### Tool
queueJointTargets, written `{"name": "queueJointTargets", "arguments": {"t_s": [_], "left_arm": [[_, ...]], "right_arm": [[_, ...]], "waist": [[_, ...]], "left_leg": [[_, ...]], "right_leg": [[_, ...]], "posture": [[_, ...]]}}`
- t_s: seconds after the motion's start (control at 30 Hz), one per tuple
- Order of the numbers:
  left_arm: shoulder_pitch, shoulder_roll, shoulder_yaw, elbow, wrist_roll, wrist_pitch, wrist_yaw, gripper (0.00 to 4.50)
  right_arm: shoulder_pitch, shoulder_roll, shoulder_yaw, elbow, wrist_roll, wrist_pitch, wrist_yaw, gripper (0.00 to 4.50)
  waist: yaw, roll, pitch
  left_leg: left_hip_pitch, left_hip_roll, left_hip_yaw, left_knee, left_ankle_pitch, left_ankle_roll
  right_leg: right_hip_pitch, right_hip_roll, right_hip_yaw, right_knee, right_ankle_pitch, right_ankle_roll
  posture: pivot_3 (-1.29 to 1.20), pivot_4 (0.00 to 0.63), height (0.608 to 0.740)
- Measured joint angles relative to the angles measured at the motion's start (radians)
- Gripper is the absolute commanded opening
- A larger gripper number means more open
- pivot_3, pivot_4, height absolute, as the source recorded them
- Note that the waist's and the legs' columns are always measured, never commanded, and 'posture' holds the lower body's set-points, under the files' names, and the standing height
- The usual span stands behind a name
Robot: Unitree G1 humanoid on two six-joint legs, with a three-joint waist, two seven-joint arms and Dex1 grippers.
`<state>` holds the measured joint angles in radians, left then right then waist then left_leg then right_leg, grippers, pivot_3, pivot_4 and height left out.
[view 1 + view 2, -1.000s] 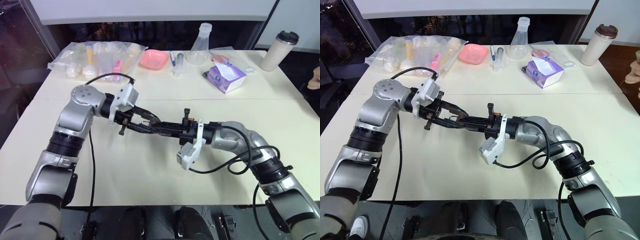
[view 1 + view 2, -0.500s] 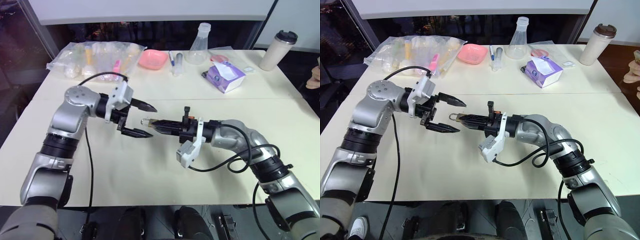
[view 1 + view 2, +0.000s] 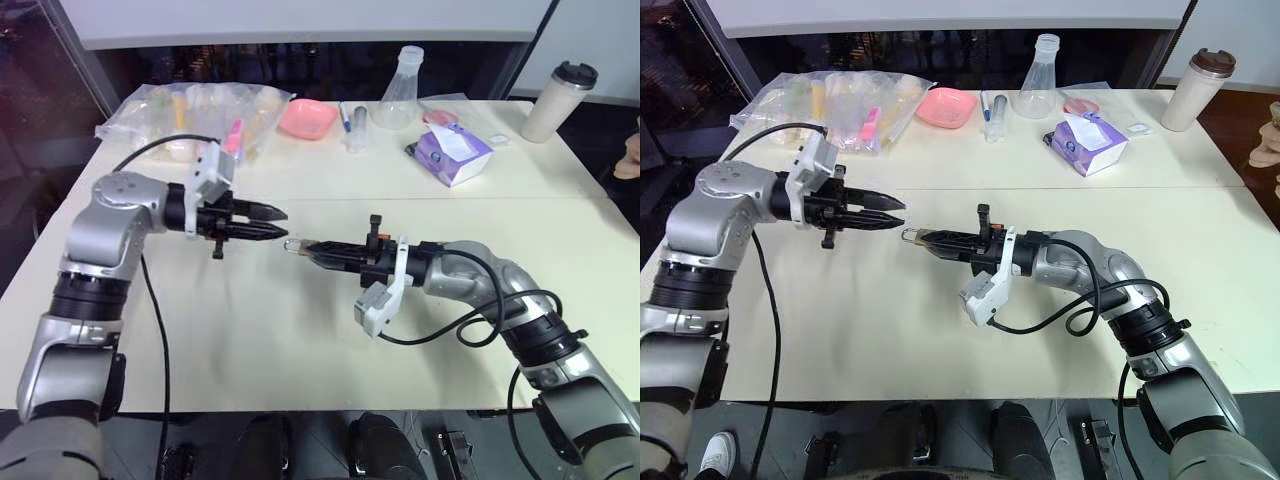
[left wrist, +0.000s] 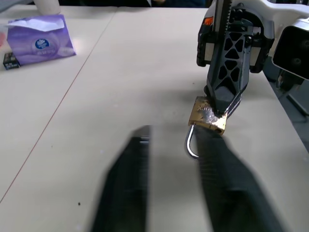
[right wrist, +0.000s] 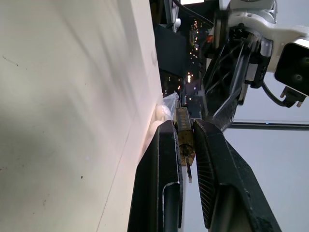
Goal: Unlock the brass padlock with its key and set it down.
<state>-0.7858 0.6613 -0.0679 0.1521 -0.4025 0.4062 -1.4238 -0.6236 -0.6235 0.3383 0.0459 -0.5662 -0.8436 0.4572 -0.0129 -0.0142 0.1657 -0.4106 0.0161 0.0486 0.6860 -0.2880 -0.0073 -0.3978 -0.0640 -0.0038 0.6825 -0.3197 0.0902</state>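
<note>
Right gripper (image 3: 923, 238): jaws clenched on the brass padlock (image 4: 207, 115), gripping the brass body from both flat sides. In the right wrist view the padlock body (image 5: 184, 133) sits squeezed between the two black fingers (image 5: 159, 159), right at their tips. Silvery shackle (image 4: 190, 144) projects past the fingertips toward the left gripper; from the left wrist view it reads as a loop partly hidden behind the left gripper's finger. Padlock is held in the air above the surface (image 3: 300, 340), not resting on it. Right arm reaches across toward the robot's left, roughly level.

Left gripper (image 3: 892, 212): jaws drawn nearly together with nothing visible between them; no key is pinched there. Its tips point toward the padlock, just short of it, with a small gap between them and the shackle. No contact with the padlock.

Surroundings, farther back on the surface: purple tissue box (image 3: 453, 154) behind the right arm; pink dish (image 3: 307, 118); clear flask (image 3: 396, 92); a clear plastic bag (image 3: 195, 118) of mixed items at the far left; lidded tumbler (image 3: 558, 101) at the far right corner. All well apart from both grippers.
</note>
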Motion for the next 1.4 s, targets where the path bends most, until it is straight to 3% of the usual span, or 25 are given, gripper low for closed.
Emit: {"name": "queueJointTargets", "arguments": {"t_s": [0.43, 1.1, 1.4], "left_arm": [[0.059, 0.008, -0.048, -0.044, 0.027, -0.055, -0.008, 0.02], [0.07, -0.006, -0.067, 0.034, 0.085, -0.131, 0.031, 0.02], [0.104, 0.05, -0.057, 0.049, 0.091, -0.153, 0.033, 0.02]], "right_arm": [[-0.001, 0.001, 0.002, 0.008, -0.003, -0.005, 0.003, 0.0], [-0.001, 0.003, 0.002, 0.007, -0.001, 0.005, 0.003, 0.0], [0.001, 0.003, 0.002, 0.036, -0.003, 0.014, -0.002, 0.0]], "waist": [[-0.001, 0.0, 0.0], [-0.002, 0.0, 0.0], [-0.002, 0.0, 0.0]], "left_leg": [[0.0, 0.0, 0.0, 0.0, 0.0, 0.0], [0.0, 0.0, 0.0, 0.0, 0.0, 0.0], [0.0, 0.0, 0.0, 0.0, 0.0, 0.0]], "right_leg": [[0.0, 0.0, 0.0, 0.0, 0.0, 0.0], [0.0, 0.0, 0.0, 0.0, 0.0, 0.0], [0.0, 0.0, 0.0, 0.0, 0.0, 0.0]], "posture": [[0.0, 0.15, 0.715], [0.0, 0.15, 0.715], [0.0, 0.15, 0.715]]}}
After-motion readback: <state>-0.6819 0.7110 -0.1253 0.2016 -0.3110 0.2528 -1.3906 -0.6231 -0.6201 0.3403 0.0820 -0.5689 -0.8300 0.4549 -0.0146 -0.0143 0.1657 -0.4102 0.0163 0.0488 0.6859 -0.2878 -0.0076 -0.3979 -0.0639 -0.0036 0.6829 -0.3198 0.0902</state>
